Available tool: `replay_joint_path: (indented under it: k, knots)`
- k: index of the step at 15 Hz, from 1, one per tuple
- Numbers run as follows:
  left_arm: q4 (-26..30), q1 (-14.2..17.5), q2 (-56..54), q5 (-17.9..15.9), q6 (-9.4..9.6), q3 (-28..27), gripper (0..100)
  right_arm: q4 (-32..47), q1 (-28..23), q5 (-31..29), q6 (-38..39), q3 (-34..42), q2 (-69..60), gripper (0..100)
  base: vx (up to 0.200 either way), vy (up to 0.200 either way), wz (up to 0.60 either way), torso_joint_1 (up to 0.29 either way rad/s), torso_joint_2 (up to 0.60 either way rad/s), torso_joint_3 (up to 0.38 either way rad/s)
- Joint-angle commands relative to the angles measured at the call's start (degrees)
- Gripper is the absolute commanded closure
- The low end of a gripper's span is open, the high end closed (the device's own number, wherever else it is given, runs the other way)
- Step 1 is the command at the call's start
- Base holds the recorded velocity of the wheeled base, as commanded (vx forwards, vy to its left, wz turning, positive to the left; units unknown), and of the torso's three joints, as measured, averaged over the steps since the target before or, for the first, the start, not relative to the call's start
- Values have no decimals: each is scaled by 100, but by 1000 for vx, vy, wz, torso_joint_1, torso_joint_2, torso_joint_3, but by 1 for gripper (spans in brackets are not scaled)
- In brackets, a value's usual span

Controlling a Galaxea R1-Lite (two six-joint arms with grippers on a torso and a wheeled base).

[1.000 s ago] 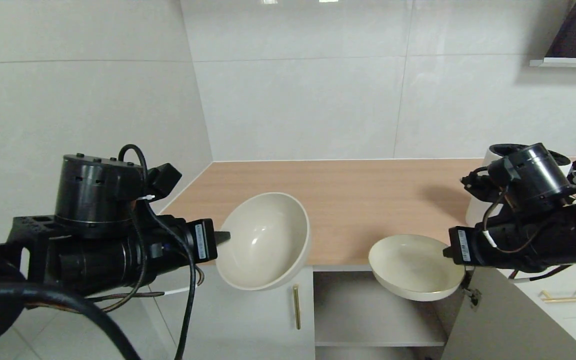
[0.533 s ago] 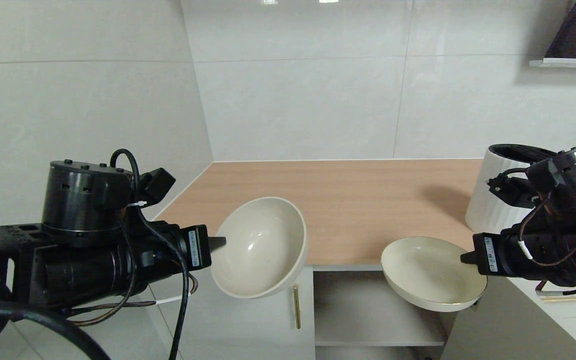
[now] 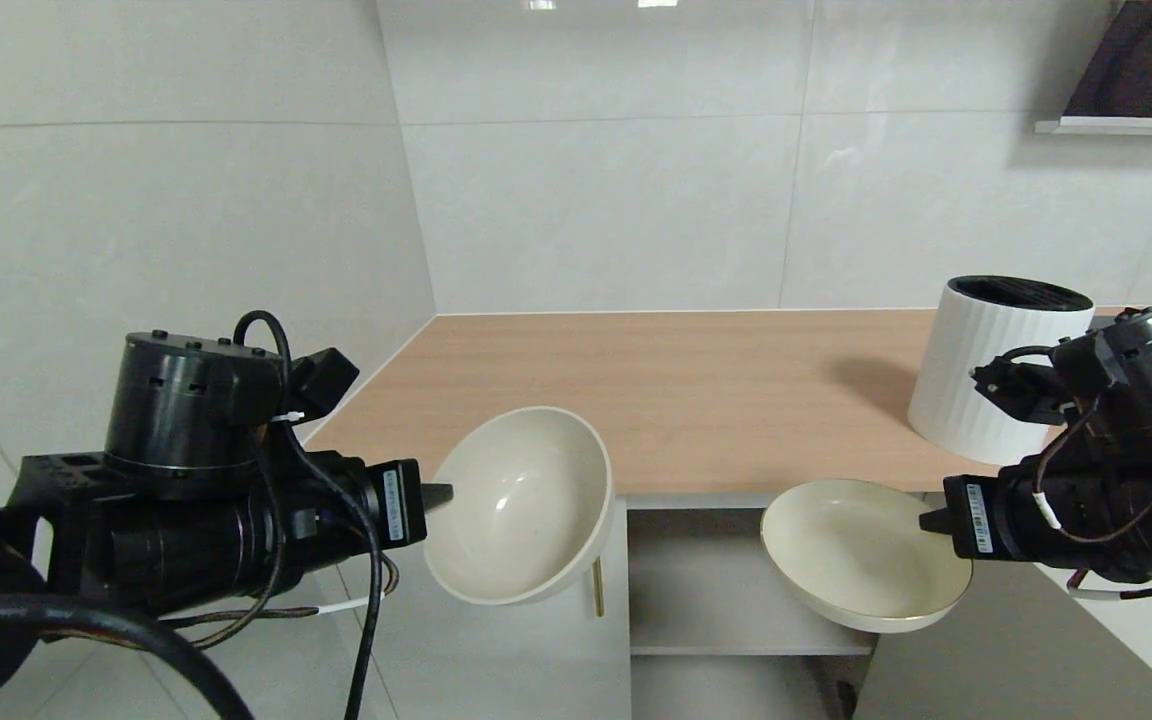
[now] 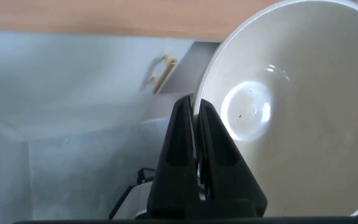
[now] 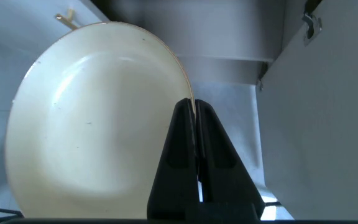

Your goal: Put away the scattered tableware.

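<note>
Fingers (image 4: 180, 146) of the left gripper (image 3: 441, 492) were closed on the rim of a deep cream bowl (image 3: 521, 505), one finger inside the rim and one outside. The bowl hung in the air, tilted steeply so that its hollow faced up and toward the robot. In the head view it sat across the front edge of the worktop (image 3: 696, 400), near that worktop's left corner. In the left wrist view the left gripper (image 4: 196, 107) pinched the bowl (image 4: 291, 112) at its edge, and light glinted off the bowl's bottom.

The right gripper (image 3: 928, 520) had its fingers (image 5: 180, 146) shut on the rim of a shallow cream plate (image 3: 861, 555) with a thin gold edge. The plate was held nearly level, tipped slightly, in the air before the worktop's front edge and in front of an open cupboard. The right wrist view showed the right gripper (image 5: 195, 109) clamping the plate (image 5: 98, 124) at one side. Bowl and plate were apart, with a gap between them.

Below the worktop, the cupboard's inner shelf (image 3: 706, 600) was visible between the two dishes. A closed door with a slim gold handle (image 3: 597, 598) stood beside the opening on the left, and a swung-out door (image 3: 986, 650) stood on its right. On the worktop, toward the right, stood a white ribbed canister (image 3: 996, 370) with a dark slatted top. Pale tiled wall (image 3: 596, 200) rose behind, and an extractor hood (image 3: 1136, 70) showed at the upper right.
</note>
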Motion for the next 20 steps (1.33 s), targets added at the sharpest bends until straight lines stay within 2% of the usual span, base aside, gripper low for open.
replay_joint_path:
  k: [1, 12, 20]
  knots:
    - [-11, -4, 4, -6, -3, 37, 100, 2, 12, -1, -3, 14, 32, 100, 0, 0, 0, 0, 0, 0]
    - [-11, -4, 101, -6, 6, 37, 100, -69, 21, 7, -74, 67, 67, 100, 0, 0, 0, -6, 16, 9]
    - [-11, -4, 136, 3, 6, 37, 100, -280, 21, 7, -82, 190, 76, 100, 0, 0, 0, -187, 458, 256]
